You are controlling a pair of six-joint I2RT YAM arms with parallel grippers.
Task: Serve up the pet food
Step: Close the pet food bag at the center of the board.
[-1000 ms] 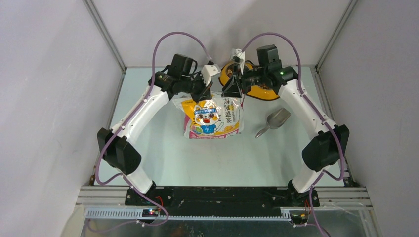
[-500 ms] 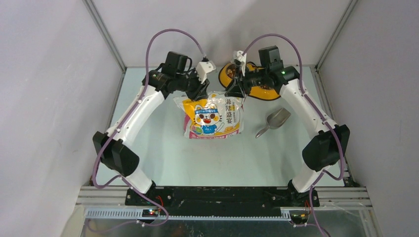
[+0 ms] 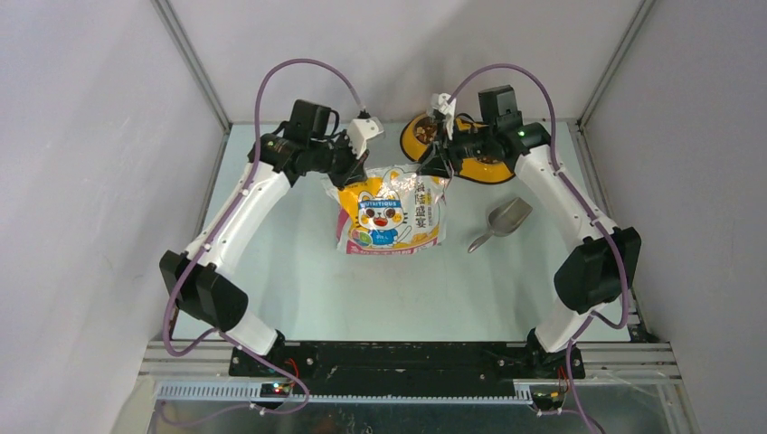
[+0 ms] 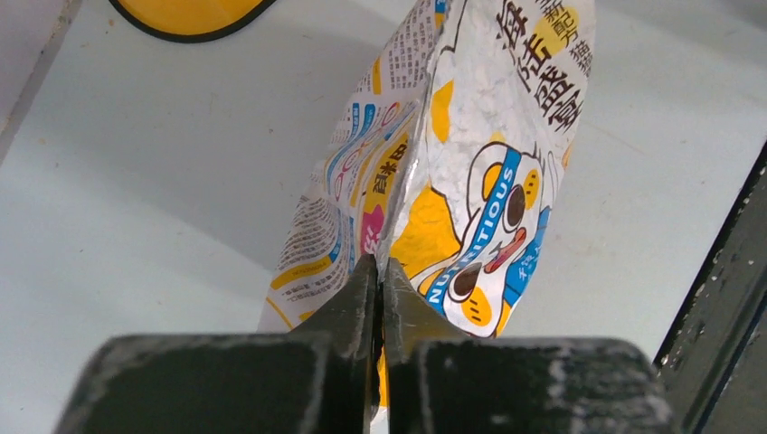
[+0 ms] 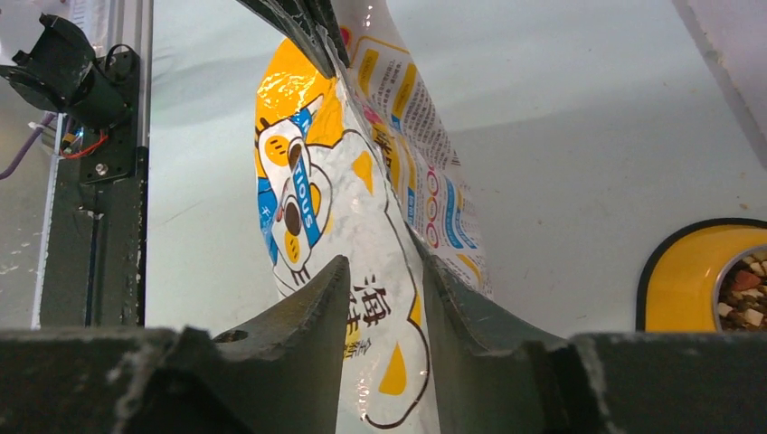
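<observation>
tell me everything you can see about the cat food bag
Glossy crinkled plastic bag, white with orange and pink patches, a cartoon cat, the word NUTRITIOUS and Chinese characters. It is held up between both arms: the left gripper pinches one top corner, the right gripper is part open around the other. Its printed front faces the top camera.

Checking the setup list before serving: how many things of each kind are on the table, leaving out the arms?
pet food bag: 1
yellow double-bowl feeder: 1
grey metal scoop: 1
Total: 3
</observation>
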